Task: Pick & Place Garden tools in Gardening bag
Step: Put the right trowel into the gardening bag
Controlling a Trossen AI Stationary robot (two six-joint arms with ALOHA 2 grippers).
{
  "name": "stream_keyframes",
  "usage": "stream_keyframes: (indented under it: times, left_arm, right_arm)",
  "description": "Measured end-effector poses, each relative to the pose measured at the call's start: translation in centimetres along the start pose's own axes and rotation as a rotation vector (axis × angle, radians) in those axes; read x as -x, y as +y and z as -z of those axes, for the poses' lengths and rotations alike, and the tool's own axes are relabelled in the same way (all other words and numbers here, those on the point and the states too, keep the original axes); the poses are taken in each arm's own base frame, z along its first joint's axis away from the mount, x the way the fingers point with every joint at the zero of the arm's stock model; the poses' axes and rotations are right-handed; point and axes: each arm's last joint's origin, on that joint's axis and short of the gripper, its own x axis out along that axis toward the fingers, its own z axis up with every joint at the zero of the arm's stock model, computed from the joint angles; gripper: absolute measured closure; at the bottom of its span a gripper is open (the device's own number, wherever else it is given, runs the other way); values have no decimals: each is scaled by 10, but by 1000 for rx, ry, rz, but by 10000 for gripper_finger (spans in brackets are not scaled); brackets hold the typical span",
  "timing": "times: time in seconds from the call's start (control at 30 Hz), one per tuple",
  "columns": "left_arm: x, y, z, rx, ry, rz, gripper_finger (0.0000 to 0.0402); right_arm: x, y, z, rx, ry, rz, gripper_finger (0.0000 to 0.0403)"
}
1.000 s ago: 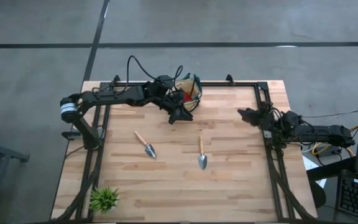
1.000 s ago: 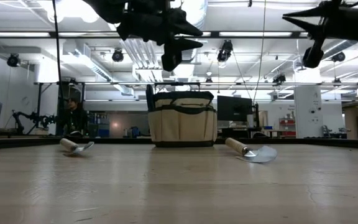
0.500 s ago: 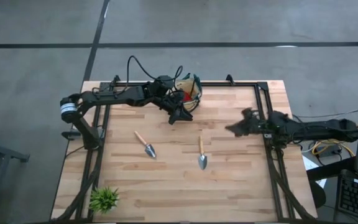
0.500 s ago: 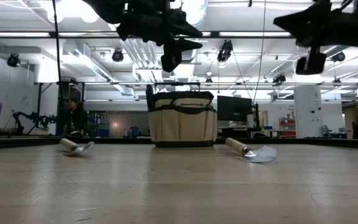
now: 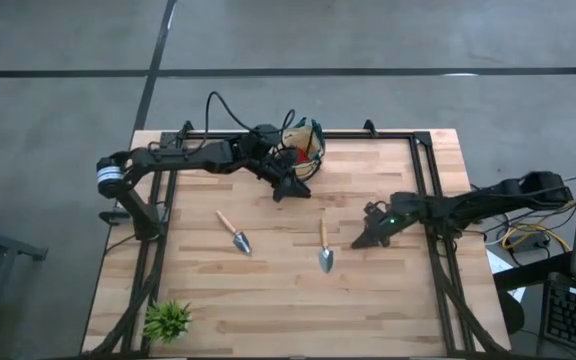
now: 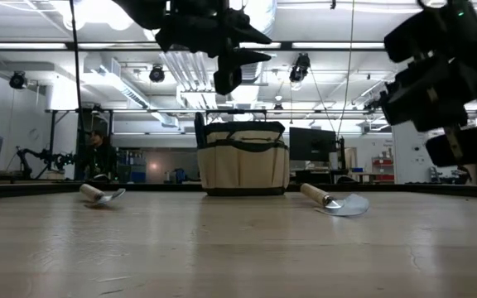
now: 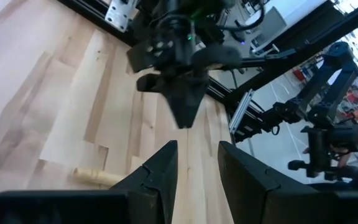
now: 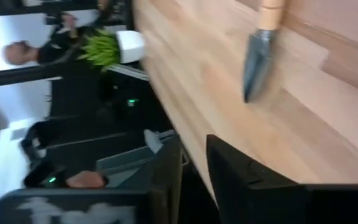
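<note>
The tan gardening bag (image 5: 308, 136) with dark green trim stands at the table's far edge and also shows in the low view (image 6: 243, 157). Two silver trowels with wooden handles lie flat on the table: one left of centre (image 5: 234, 232), one at centre (image 5: 324, 246). My left gripper (image 5: 293, 186) hangs open and empty in the air just near of the bag. My right gripper (image 5: 366, 236) is open and empty, above the table just right of the centre trowel (image 8: 260, 50). The shears do not show; the red item shows in the bag.
A small spiky green plant (image 5: 167, 320) stands at the table's near left corner. Black frame rails run along the left, far and right edges. Bare wood lies between the trowels and the near edge. A person (image 6: 98, 153) is in the room behind.
My right gripper has swung from the table's right edge toward the left and the near side, coming down beside the centre trowel. The trowels and the bag have stayed where they were.
</note>
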Motion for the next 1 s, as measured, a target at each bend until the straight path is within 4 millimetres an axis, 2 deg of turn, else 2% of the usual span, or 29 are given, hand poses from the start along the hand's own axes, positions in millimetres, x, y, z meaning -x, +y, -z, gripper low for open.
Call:
stream_keyframes:
  times: [0.23, 0.47, 0.7, 1.0]
  left_arm:
    - [1, -5, 0, -69, -1, 12, 284]
    - [3, -6, -1, -154, -2, 20, 284]
    - [3, -6, 1, -150, 10, 17, 284]
    - [3, -5, 2, -163, 19, 17, 284]
  right_arm:
    - [-29, -2, -5, -40, 39, 175, 273]
    - [-61, 3, -20, -43, -26, 280, 232]
    - [-88, 1, -28, -57, -13, 342, 223]
    - [-104, 2, -23, -50, 19, 379, 223]
